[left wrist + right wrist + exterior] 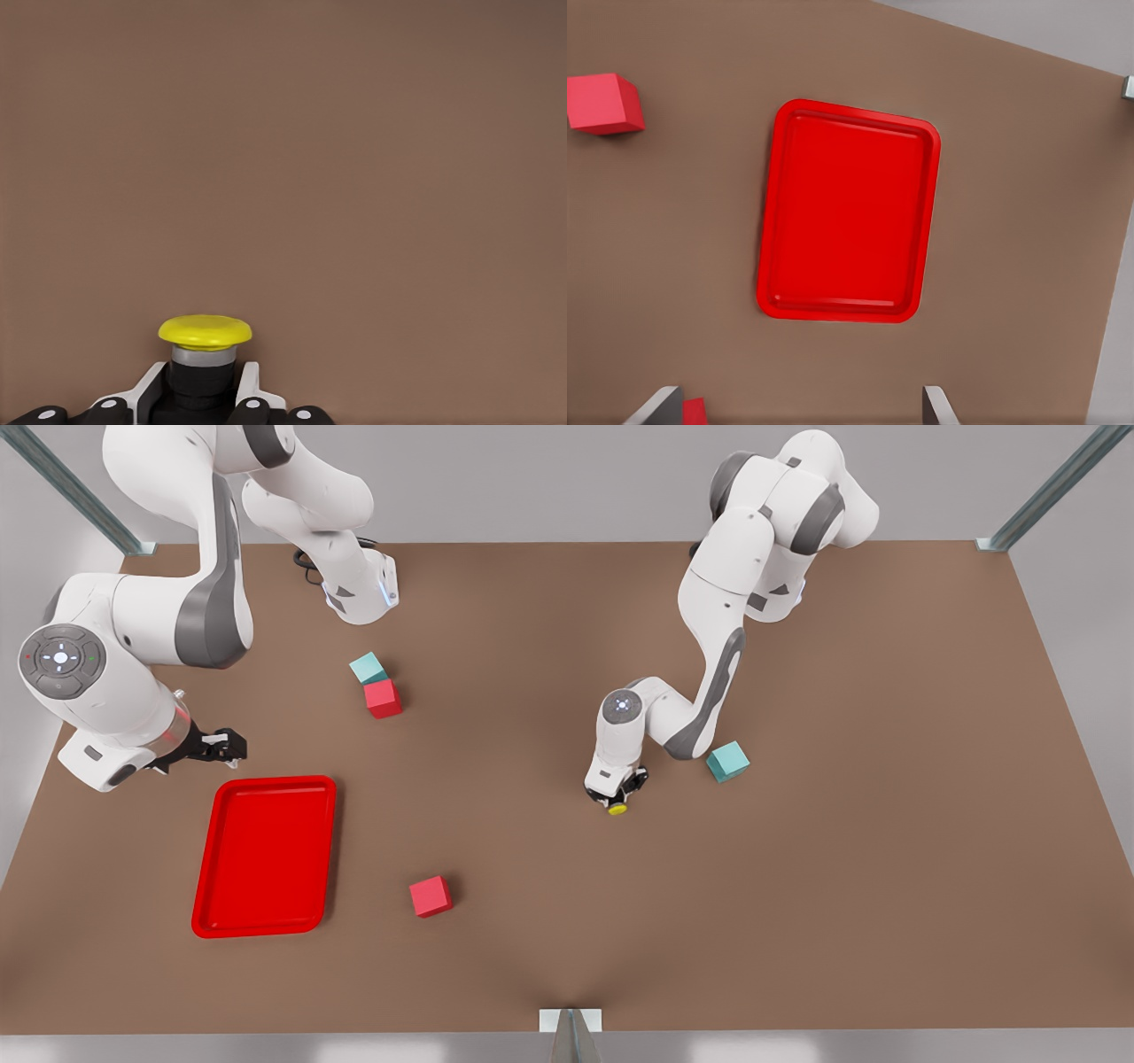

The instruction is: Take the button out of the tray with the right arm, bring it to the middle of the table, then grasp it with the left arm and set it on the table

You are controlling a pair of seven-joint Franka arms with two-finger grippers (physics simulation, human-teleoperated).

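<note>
front view: button in the left pincer, low over the middle of the table

front view puts the left gripper [623, 790] near the table's [797, 886] middle, pointing down, with the button [617, 809] showing at its tip, yellow cap toward the camera side. the left wrist view confirms the hold: the left gripper's fingers [247, 385] are clenched on the button's [204, 354] black body from both sides, and the cap stands clear beyond the fingertips. the button's stem runs in line with the fingers, cap pointing away from the wrist. bare brown table lies behind it; whether the button already touches the surface i cannot tell, though it looks very close.

the right gripper [217, 747] waits well apart, at the front view's left, just beyond the far rim of the tray [266, 856], its fingers released and holding nothing. the tray [847, 211] lies empty under its wrist camera.

judging by this, the handover is done and only the setting down is left; the left arm is the one on the button, and the move it needs is a short descent and a release.

a teal cube [727, 762] sits near the left arm.
</note>
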